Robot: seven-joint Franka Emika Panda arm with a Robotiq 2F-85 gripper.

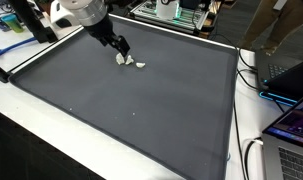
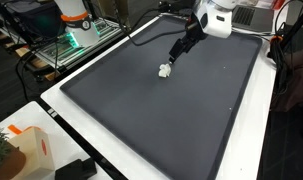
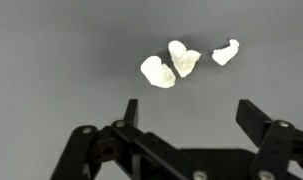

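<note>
While the two black fingers [image 3: 131, 112] of the Robotiq gripper [image 3: 188, 110] stood spread as wide as they went, nothing lay between them; the wrist view showed only bare surface in the gap.

Just ahead of the fingertips lay three small, pale white, irregular lumps [image 3: 183, 58] of some soft or crumpled stuff, too small to tell exactly what. Two of them nearly touched each other. The third lay just beside them, parted by a narrow strip. None was stacked on another, and they looked loose, resting as they had come to lie rather than set out in order.

The gripper hung close over them without contact. In an exterior view it [image 1: 119, 48] leaned down at a slant from the white arm [image 1: 79, 10], and the lumps [image 2: 164, 70] sat right at its tips. That tilt probably kept them in the wrist camera's sight.

They rested near the far edge of a large, flat, dark grey mat [image 1: 141, 120]. It covered most of a white table [image 2: 53, 100], and its plain colour made the pale bits stand out.

Well apart, beyond the mat, stood a green-lit rack of electronics [image 2: 76, 38], an orange and white box [image 2: 26, 150], and a laptop with a glowing screen [image 1: 294, 125].
</note>
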